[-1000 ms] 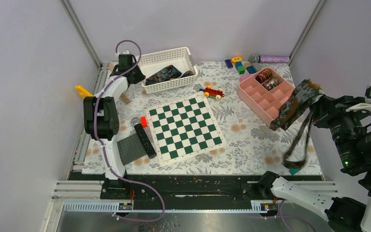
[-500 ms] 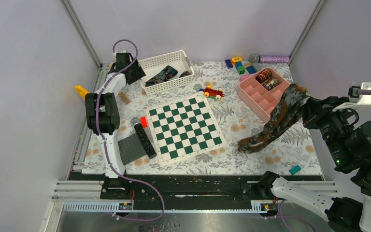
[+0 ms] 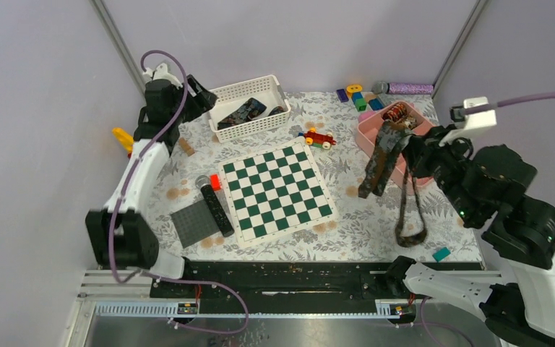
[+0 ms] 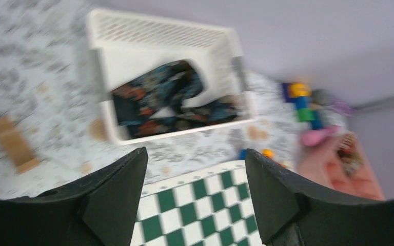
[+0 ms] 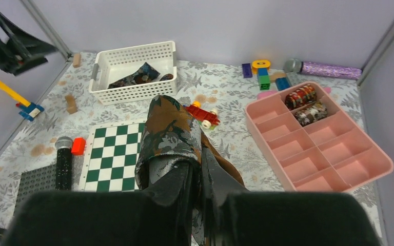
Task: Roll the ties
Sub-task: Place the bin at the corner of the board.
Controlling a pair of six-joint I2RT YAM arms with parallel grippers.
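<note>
My right gripper (image 5: pixel 199 160) is shut on a brown-rust and grey patterned tie (image 5: pixel 170 125), held in the air between the chessboard and the pink tray. From above, the tie (image 3: pixel 376 168) hangs from that gripper (image 3: pixel 407 142) in two strands, and the thin one loops down near the mat. Two coiled ties (image 5: pixel 304 103) sit in the far compartments of the pink tray (image 5: pixel 333 171). More dark ties (image 4: pixel 170 99) lie in the white basket (image 4: pixel 114 57). My left gripper (image 4: pixel 195 152) stands open and empty, raised at the left end of that basket (image 3: pixel 225 91).
A green chessboard (image 3: pixel 274 189) lies mid-table, with a black cylinder (image 3: pixel 215 208) and grey studded plate (image 3: pixel 192 223) to its left. A toy car (image 3: pixel 319 137), coloured blocks (image 3: pixel 360 97) and a glitter tube (image 3: pixel 409 88) sit at the back. A teal block (image 3: pixel 441 254) lies front right.
My left gripper has opened and lifted back from the basket. The right arm has swung left, carrying the hanging tie from the table's right edge to in front of the pink tray.
</note>
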